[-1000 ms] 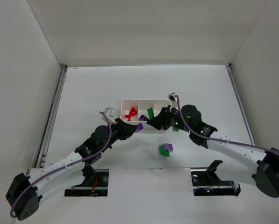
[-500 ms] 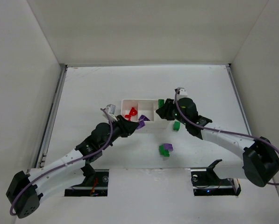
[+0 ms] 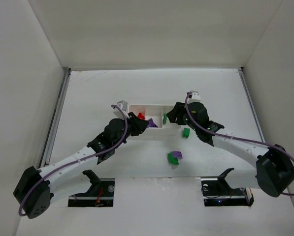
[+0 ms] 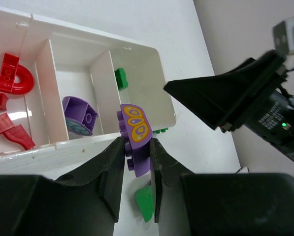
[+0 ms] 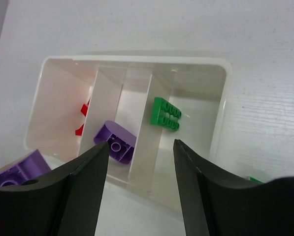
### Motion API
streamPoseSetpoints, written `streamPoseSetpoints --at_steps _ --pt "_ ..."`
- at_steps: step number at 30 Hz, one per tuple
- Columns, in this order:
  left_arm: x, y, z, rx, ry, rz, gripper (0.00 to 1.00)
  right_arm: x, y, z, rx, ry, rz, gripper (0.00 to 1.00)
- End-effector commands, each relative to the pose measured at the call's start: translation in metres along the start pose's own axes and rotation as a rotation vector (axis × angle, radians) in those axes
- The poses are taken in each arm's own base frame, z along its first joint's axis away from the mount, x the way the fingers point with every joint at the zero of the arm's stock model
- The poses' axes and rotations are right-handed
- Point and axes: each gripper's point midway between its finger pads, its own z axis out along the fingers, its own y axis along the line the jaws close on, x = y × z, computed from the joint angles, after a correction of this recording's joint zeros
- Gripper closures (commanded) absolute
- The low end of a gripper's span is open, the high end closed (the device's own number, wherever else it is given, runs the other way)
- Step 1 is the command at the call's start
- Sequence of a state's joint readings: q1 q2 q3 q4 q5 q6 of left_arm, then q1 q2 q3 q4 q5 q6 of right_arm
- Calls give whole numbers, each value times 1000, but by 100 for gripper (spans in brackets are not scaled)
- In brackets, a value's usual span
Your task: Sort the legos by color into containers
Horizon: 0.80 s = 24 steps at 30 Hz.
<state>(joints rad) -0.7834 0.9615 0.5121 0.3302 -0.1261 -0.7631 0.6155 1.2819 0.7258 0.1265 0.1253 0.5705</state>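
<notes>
The left gripper [image 4: 137, 147] is clamped on a printed purple brick [image 4: 135, 129], with the near wall of the white tray [image 4: 87, 42] just ahead of its fingertips. The right gripper [image 5: 141, 143] has its fingers apart and empty; beyond them a green brick [image 5: 165, 114] lies in the tray's end compartment and a purple piece [image 5: 114, 142] in the middle one
</notes>
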Motion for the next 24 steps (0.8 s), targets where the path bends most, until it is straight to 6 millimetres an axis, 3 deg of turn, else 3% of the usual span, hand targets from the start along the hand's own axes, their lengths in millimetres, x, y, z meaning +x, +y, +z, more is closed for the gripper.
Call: streamPoseSetpoints --at_steps 1,3,6,9,11,13,16,20,24 --pt "-28 -18 10 20 -70 27 92 -38 8 -18 -7 -141 2 39" --pt "-29 -16 18 -1 -65 47 92 -41 8 -31 -8 -180 -4 46" --pt "-30 -12 32 -39 -60 87 91 -33 8 -48 -16 -202 -2 67" --pt "-29 -3 48 -92 -51 134 91 -10 6 -60 -22 -168 -19 71" --pt "-27 5 58 -133 -43 166 90 6 0 -65 0 -141 -19 68" --pt "-27 13 68 -171 -38 191 90 21 -8 -72 32 -124 -25 57" --pt "-29 15 79 -191 -35 222 89 34 -16 -80 72 -103 -44 48" --pt "-31 21 92 -218 -33 247 87 40 -36 -85 174 -95 -51 36" --pt "-24 27 103 -238 -12 258 79 42 -57 -80 261 -89 -41 34"
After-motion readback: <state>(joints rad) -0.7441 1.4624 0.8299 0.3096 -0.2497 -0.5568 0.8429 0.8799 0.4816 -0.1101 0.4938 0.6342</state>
